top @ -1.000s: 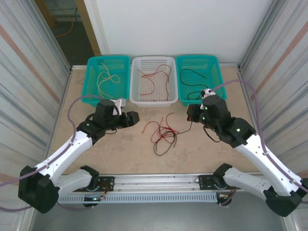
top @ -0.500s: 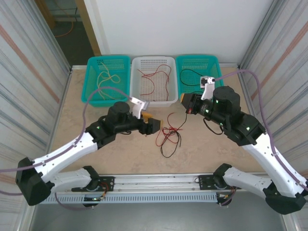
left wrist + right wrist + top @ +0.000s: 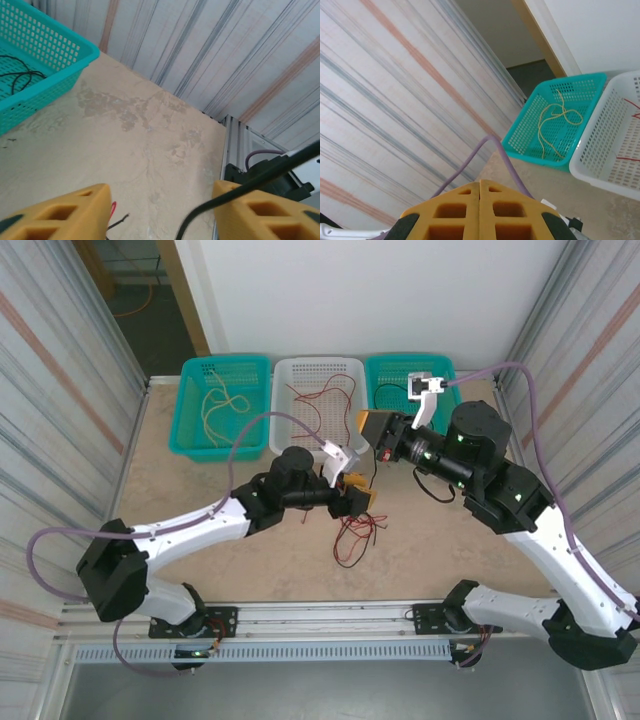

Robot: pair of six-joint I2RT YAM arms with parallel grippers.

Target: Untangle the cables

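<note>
Left arm [image 3: 200,525]: stretched across desk [image 3: 200,465]; left jaws apart, hold unclear
Right arm [image 3: 520,500]: raised; right jaws pinching black cable [image 3: 260,175]
Cable: taut, slanting upward

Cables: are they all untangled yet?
Not yet. Some yellow cables, red cables and black cables already lie sorted in three baskets. The left fingers stand open by a red-and-black tangle on the table, left to separate.

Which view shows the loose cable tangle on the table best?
Top external: the red and black tangle lies nearly whole on the table. Left wrist catches a red tip and a black strand end at its bottom edge.
</note>
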